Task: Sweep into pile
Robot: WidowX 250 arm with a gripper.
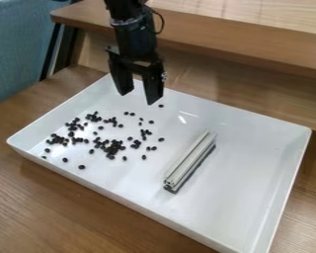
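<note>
Black beans point(81, 167), possibly coffee, lie scattered in the white tray point(253, 148), apart from an aluminium extrusion point(188, 159). We see the gripper point(138, 98) above the tray's far side, its 2 fingers wide apart.

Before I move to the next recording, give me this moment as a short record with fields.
gripper: open, over the tray's far left part, holding nothing
tray: white, raised rim, on a wooden table
dark pieces: scattered over the tray's left half, some in clumps
metal bar: lying in the tray, right of the pieces
pile: not yet formed
</note>
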